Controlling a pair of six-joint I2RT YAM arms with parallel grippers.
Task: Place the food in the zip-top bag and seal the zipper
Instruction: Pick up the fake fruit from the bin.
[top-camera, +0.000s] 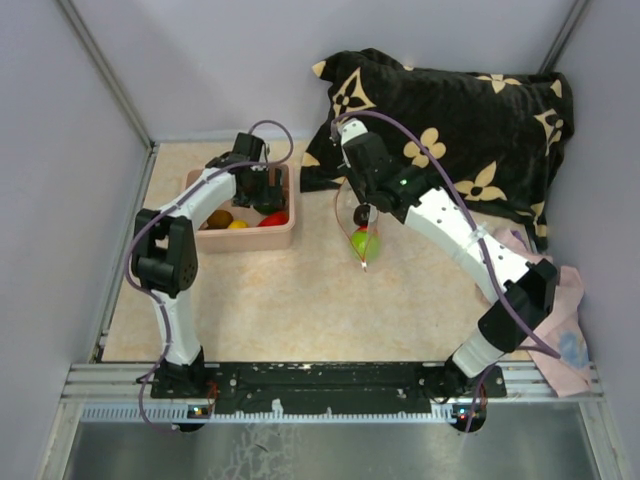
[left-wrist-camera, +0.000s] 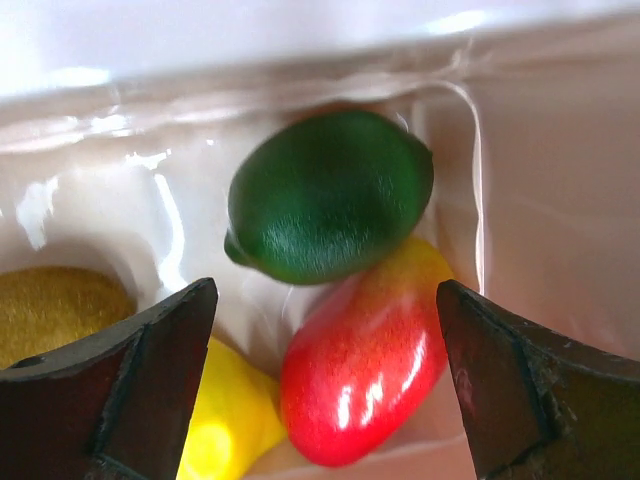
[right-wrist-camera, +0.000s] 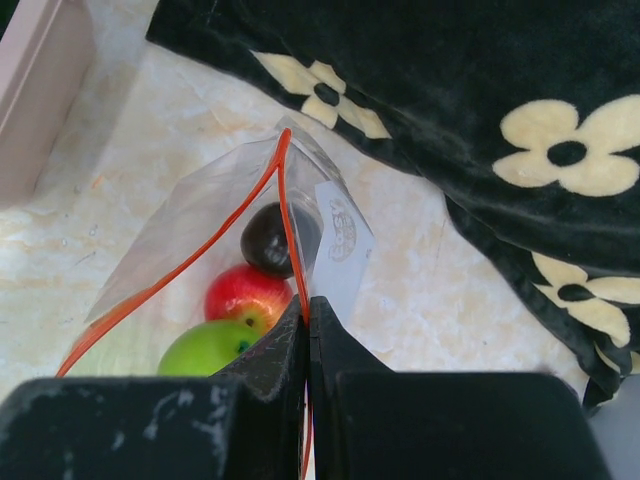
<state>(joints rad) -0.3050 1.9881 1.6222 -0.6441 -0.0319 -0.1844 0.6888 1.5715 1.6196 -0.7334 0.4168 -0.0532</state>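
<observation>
Bring the left end effector (left-wrist-camera: 325, 290), jaws wide apart and gripping nothing, straight down into the pink bin (top-camera: 245, 243) onto the dark green toy fruit (left-wrist-camera: 330, 195), which lies on top and leans on the red-and-yellow fruit (left-wrist-camera: 365, 370). Centre both fingers across the green fruit's short width before closing. Expect a smooth, rounded shell, likely to squirt sideways under an off-centre pinch. Mind the bin's far wall just behind the fruit and the corner fold to its right. Little room there for a finger, more on the other side toward the yellow piece (left-wrist-camera: 225, 420) and the fuzzy brown kiwi (left-wrist-camera: 60, 310). Lift clear of the rim before swinging across. Leave the right end effector (right-wrist-camera: 306, 310) as found, fingers pressed together on the zip-top bag (right-wrist-camera: 190, 240) at its zipper (right-wrist-camera: 284, 190), with the mouth gaping above the worktop (top-camera: 300, 300). Count three pieces already inside: dark brown piece (right-wrist-camera: 265, 240), red apple (right-wrist-camera: 245, 295), light green apple (right-wrist-camera: 200, 350). Judge the filling about half done and the sealing not yet begun. Aim for the gap between the two red-orange edges, wide near the pinch and narrower farther along. Hard to say from overhead whether the bag's bottom rests on the worktop. Stay off the black flowered cushion (right-wrist-camera: 450, 80) just beyond the bag. Cross over the bare worktop between bin and bag.
</observation>
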